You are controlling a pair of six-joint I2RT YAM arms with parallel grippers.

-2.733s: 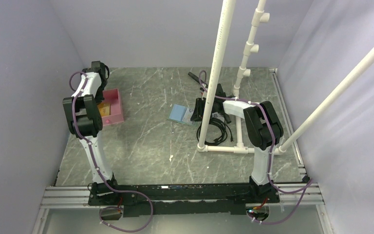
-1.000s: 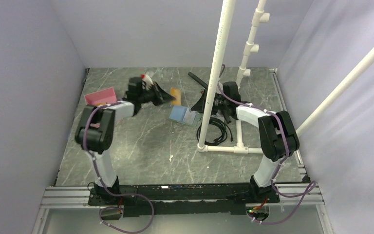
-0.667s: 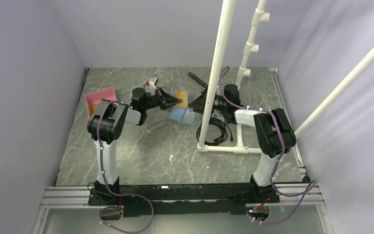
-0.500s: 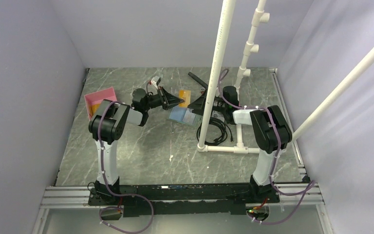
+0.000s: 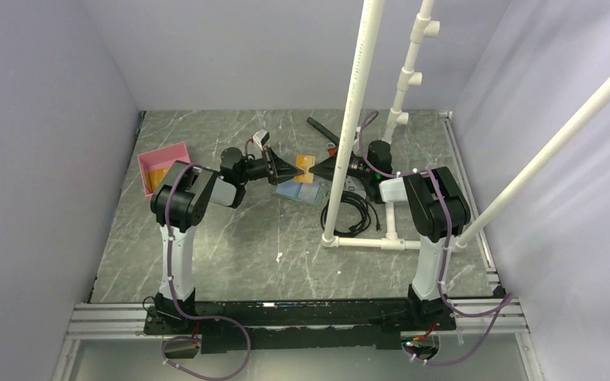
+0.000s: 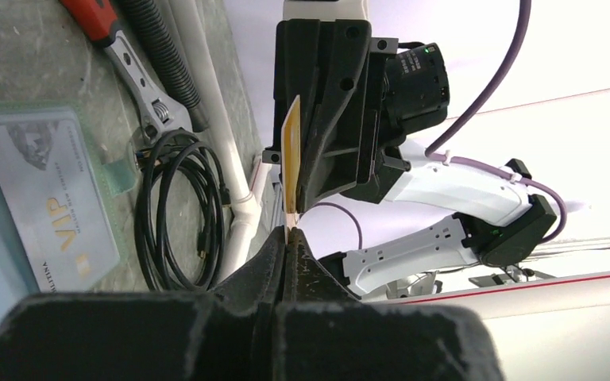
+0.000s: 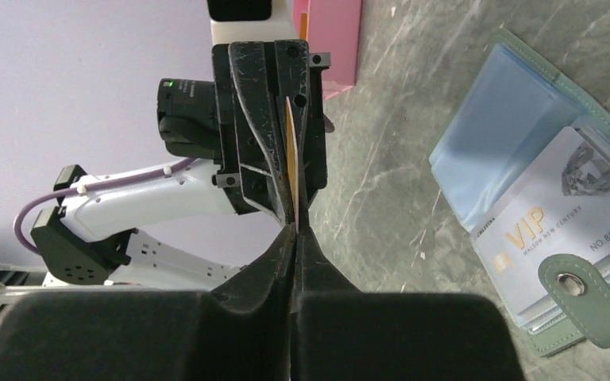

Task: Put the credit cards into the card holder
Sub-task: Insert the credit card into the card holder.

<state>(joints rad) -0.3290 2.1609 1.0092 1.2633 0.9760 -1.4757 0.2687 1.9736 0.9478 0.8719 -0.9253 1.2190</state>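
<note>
An orange-tan credit card (image 5: 305, 168) is held flat in the air between both grippers, just above the open card holder (image 5: 300, 191). My left gripper (image 5: 292, 168) is shut on its left end, seen in the left wrist view (image 6: 287, 232) with the card (image 6: 290, 163) running into the right jaws. My right gripper (image 5: 319, 169) is shut on the other end (image 7: 294, 226); the card (image 7: 289, 159) shows edge-on in the right wrist view. The muted-green card holder (image 7: 516, 48) lies flat, pale blue inside, with a silver VIP card (image 7: 552, 214) in it and its closure tab (image 7: 584, 298) open.
The pink tray (image 5: 164, 155) stands at the left with something orange in it. A white pipe frame (image 5: 365, 242) stands right of the card holder, with a coiled black cable (image 5: 357, 213) inside it and a red-handled wrench (image 6: 131, 55) beyond.
My left arm has swung from the pink tray to the right, carrying the orange card over the card holder. My right gripper has come up to meet it and now grips the card's other end.
</note>
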